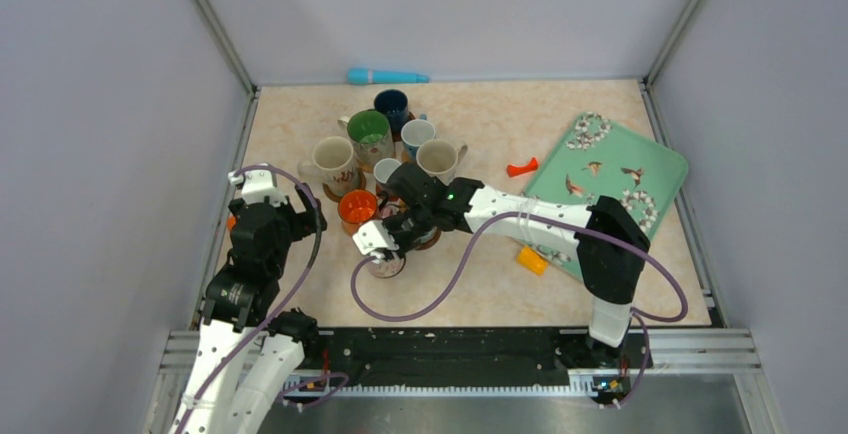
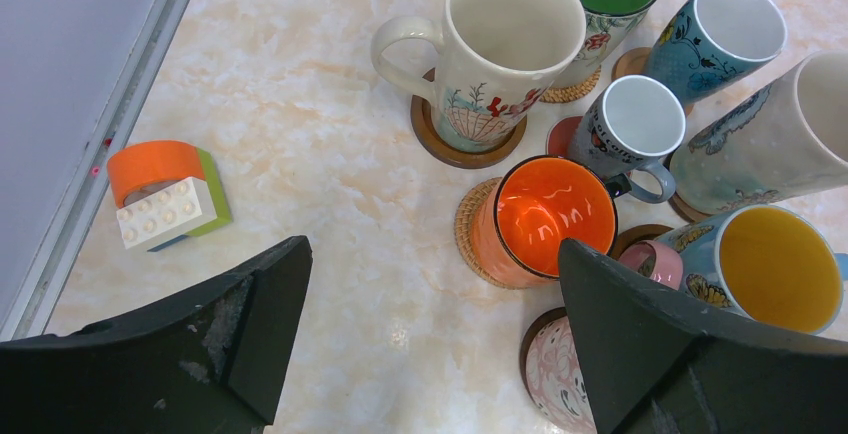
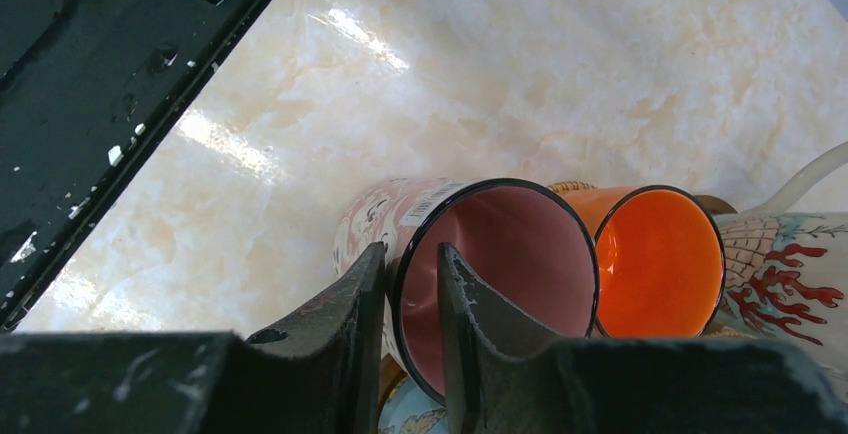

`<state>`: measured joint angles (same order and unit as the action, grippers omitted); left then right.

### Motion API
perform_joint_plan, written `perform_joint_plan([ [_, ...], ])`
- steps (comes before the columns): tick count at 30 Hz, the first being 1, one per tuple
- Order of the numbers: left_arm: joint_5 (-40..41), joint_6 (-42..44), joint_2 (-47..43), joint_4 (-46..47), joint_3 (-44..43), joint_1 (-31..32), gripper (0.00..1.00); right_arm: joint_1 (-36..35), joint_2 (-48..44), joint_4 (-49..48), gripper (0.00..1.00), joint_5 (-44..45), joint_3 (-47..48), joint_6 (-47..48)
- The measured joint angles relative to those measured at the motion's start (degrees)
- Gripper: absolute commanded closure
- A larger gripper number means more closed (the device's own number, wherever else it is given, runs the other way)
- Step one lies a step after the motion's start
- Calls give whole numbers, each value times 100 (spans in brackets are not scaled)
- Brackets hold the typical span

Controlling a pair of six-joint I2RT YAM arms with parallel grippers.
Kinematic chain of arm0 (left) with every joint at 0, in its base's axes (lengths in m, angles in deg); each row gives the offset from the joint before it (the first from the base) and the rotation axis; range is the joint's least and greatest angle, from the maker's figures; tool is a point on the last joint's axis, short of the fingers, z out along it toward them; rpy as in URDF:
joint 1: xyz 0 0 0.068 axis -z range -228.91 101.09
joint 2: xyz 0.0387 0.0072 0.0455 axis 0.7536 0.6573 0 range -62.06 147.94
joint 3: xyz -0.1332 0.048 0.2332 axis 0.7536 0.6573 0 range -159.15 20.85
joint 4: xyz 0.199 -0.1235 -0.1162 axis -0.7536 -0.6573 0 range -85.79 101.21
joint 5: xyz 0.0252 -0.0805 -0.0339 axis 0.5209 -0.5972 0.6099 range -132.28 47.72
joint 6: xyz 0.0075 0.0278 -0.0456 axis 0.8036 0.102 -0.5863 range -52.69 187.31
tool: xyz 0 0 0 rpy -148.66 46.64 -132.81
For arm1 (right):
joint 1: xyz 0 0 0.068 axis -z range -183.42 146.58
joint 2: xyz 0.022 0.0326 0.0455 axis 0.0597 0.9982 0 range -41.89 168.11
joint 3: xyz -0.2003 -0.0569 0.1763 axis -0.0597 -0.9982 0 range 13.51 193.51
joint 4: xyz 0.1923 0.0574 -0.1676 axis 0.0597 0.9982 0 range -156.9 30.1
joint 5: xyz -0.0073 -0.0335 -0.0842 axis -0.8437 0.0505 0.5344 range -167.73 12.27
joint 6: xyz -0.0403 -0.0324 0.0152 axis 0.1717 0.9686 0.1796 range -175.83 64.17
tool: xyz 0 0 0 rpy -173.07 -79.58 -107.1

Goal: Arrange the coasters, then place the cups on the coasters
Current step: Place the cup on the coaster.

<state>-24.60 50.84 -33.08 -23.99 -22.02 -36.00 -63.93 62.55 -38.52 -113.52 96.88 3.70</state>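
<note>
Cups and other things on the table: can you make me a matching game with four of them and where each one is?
Things:
1. pink cup
2. orange cup
3. toy block
4. tray

Places:
A. on the right side of the table
B. sitting on a woven coaster
C. has one finger of the right gripper inside it
D. alone near the left wall

Pairs: 1-C, 2-B, 3-D, 4-A
</note>
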Motion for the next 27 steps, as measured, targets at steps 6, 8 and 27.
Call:
perform_joint_plan([
  [6,0,0,0,0,0,0,1,0,0,-17,75,-13,0,-7],
  [8,0,0,0,0,0,0,1,0,0,-20,75,-15,0,-7],
  [27,-4,0,2,0,0,0,1,0,-96,-83,47,-11,-13,-7],
])
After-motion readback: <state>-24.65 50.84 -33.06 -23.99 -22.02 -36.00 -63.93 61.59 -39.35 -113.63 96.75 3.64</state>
